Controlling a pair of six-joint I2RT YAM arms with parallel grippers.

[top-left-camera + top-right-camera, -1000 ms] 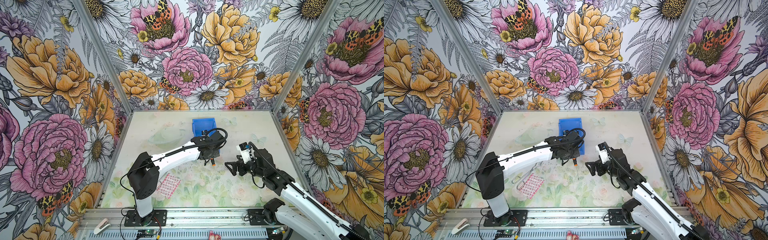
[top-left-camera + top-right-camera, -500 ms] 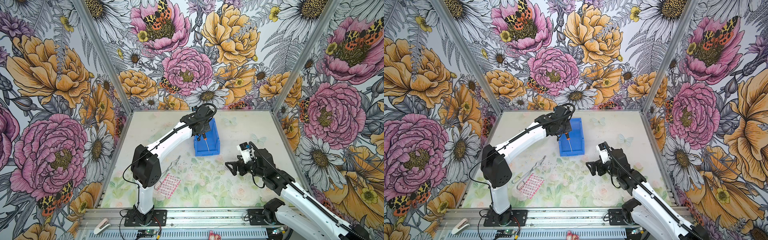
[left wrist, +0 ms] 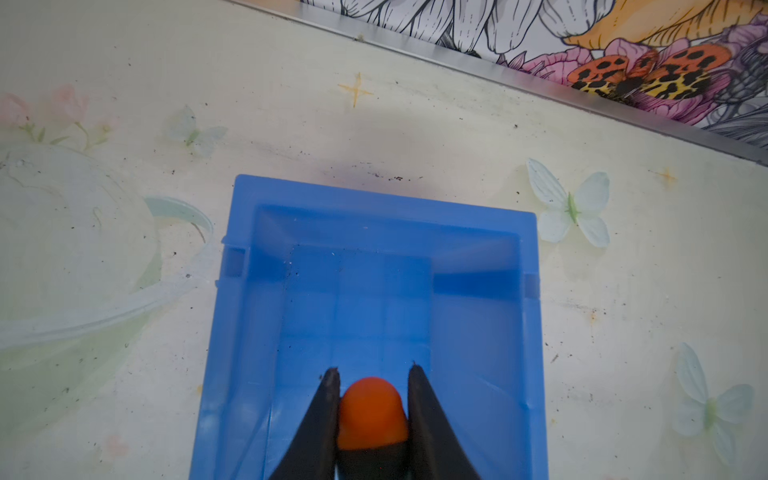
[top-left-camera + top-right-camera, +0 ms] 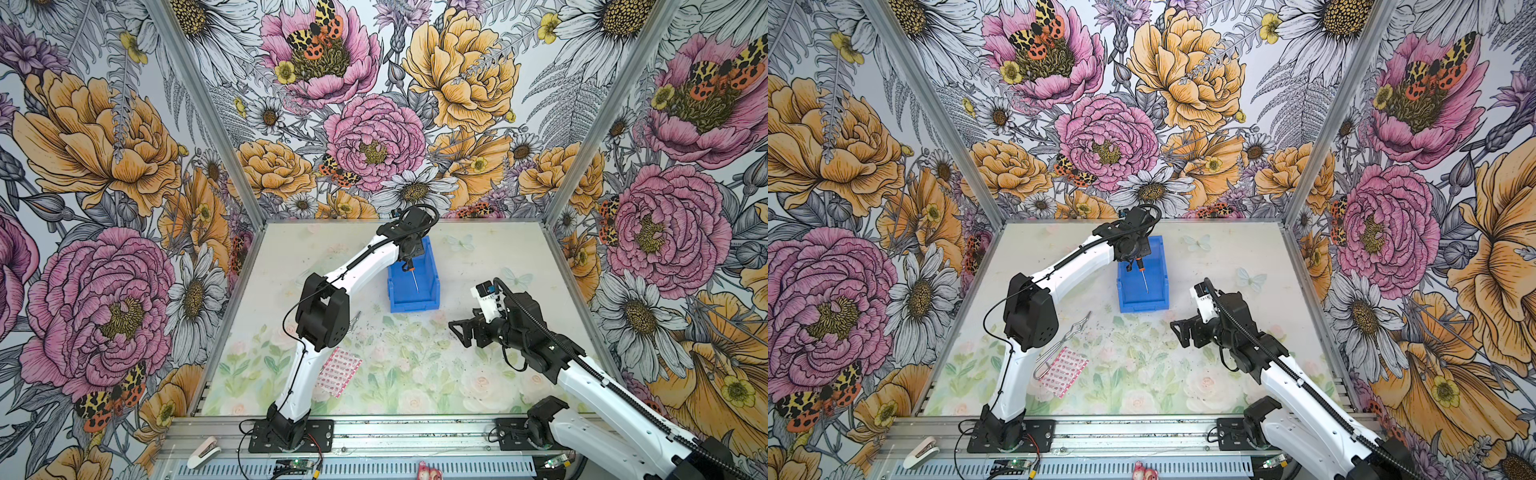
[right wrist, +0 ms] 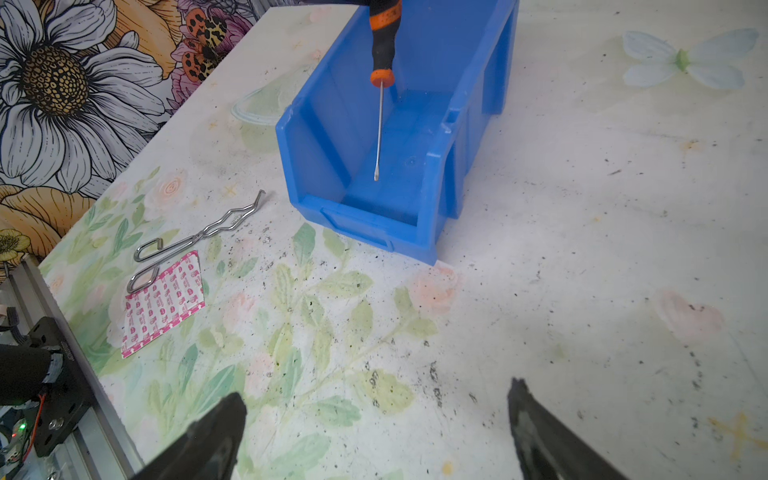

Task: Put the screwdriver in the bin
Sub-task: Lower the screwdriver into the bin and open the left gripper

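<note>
My booth's three walls [image 4: 374, 124] carry huge printed peonies, daisies and spotted moths in pink, orange and grey. Bare aluminium posts [image 4: 209, 112] run down the corners. My tabletop [image 4: 415, 374] is pale, printed with faint roses, leaves and butterflies, speckled dark. A metal rail [image 4: 415, 434] crosses the frame's lower edge. Light is soft, even.
</note>
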